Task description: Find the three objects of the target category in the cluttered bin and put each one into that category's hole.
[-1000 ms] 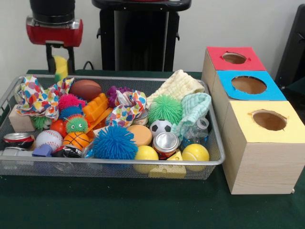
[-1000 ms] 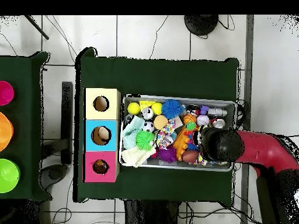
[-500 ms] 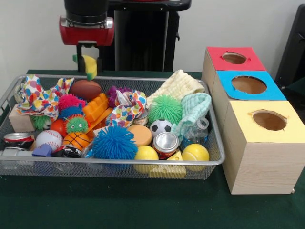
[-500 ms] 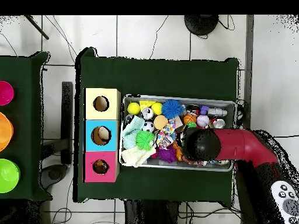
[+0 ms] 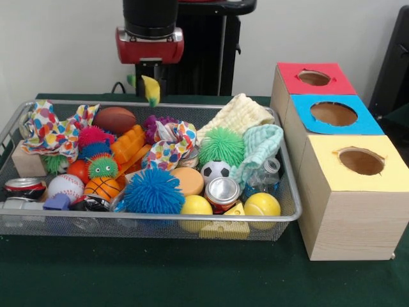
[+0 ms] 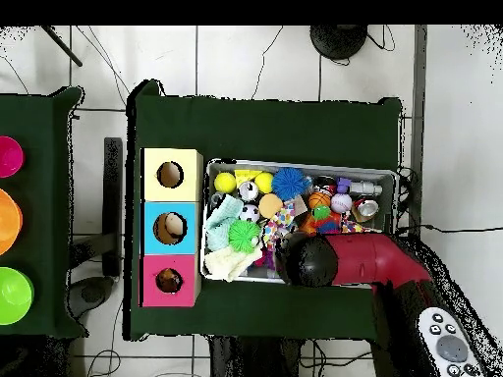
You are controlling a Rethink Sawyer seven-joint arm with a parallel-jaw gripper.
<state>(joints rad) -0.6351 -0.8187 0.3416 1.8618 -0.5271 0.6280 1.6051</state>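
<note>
My gripper hangs above the back rim of the wire bin, shut on a small yellow and green toy that pokes out below the fingers. In the overhead view the red arm's black head covers the gripper and the toy. Right of the bin stand three wooden boxes with holes: a red-topped box, a blue-topped box and a yellow-topped box. The gripper is well left of them.
The bin holds a blue spiky ball, a green spiky ball, a soccer ball, a can, yellow balls, a brown football, patterned cloths and towels.
The arm has carried the yellow toy steadily to the right in the front view, along the bin's back rim toward the boxes. Nothing in the bin has shifted.
</note>
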